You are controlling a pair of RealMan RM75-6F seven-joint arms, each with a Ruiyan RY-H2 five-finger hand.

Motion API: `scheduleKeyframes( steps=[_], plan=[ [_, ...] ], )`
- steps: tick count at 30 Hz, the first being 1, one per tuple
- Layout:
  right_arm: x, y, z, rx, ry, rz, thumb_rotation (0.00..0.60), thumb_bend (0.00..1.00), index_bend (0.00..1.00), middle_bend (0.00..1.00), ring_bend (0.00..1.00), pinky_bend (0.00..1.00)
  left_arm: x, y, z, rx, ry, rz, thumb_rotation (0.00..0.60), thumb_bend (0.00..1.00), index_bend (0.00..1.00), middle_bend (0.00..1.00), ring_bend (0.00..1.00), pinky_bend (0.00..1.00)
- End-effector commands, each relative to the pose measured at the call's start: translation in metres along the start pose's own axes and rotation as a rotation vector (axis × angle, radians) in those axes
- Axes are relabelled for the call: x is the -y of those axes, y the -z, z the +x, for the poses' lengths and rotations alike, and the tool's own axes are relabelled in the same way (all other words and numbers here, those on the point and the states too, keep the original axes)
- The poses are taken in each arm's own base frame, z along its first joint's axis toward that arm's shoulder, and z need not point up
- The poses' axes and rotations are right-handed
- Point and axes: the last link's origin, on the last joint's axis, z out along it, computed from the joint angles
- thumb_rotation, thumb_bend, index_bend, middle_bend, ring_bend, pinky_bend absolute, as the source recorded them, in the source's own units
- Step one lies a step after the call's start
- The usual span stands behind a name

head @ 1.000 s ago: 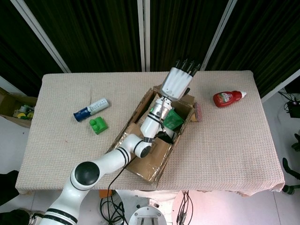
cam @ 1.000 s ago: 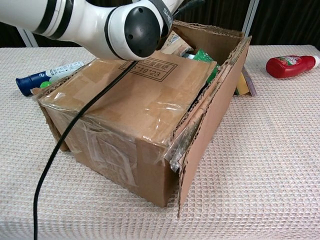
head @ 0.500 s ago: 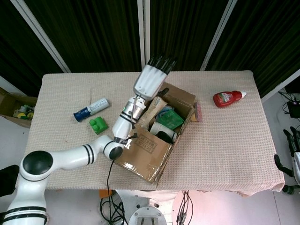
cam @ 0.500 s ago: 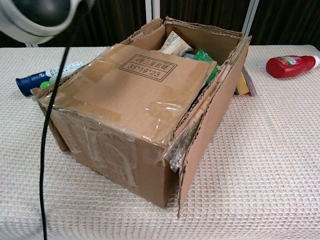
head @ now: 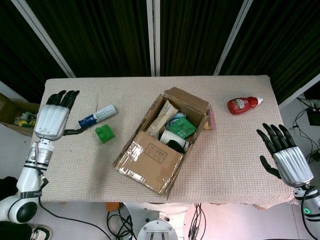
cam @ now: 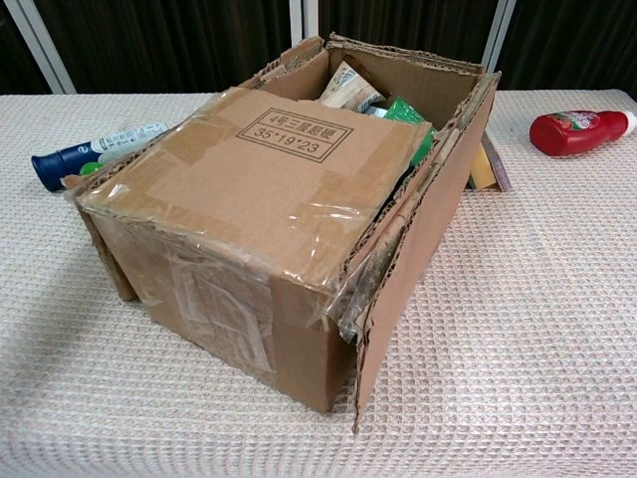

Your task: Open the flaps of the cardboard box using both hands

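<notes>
Left robot hand and right robot hand, fingers spread.

Left hand is seen at the far left of the head view, back of the hand turned up, fingers extended and slightly apart, nothing held. Right hand is seen at the far right, likewise back up, fingers spread, empty. Neither hand is caught by the chest view.
</notes>
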Motion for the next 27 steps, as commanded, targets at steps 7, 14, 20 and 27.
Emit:
scheduleKeyframes(
  steps=[7,14,20,27],
  plan=[
    [0.033,-0.087,0.024,0.127,0.100,0.120,0.600,0.69,0.00,0.01,0.00,0.00,0.067,0.101,-0.042,0.020,0.092,0.121,0.302,0.15,0.06,0.11,0.09,0.18],
    [0.059,-0.130,0.008,0.140,0.194,0.150,0.600,0.45,0.00,0.00,0.00,0.00,0.076,0.123,-0.055,0.000,0.093,0.148,0.304,0.16,0.06,0.11,0.09,0.18],
    [0.088,-0.153,-0.009,0.178,0.131,0.179,0.600,0.47,0.00,0.01,0.00,0.00,0.083,0.132,-0.066,-0.002,0.116,0.172,0.304,0.16,0.06,0.11,0.09,0.18],
    [0.123,-0.172,-0.028,0.086,0.116,0.217,0.600,0.25,0.00,0.00,0.00,0.00,0.090,0.136,-0.073,-0.009,0.133,0.190,0.302,0.16,0.06,0.11,0.09,0.18]
  ],
)
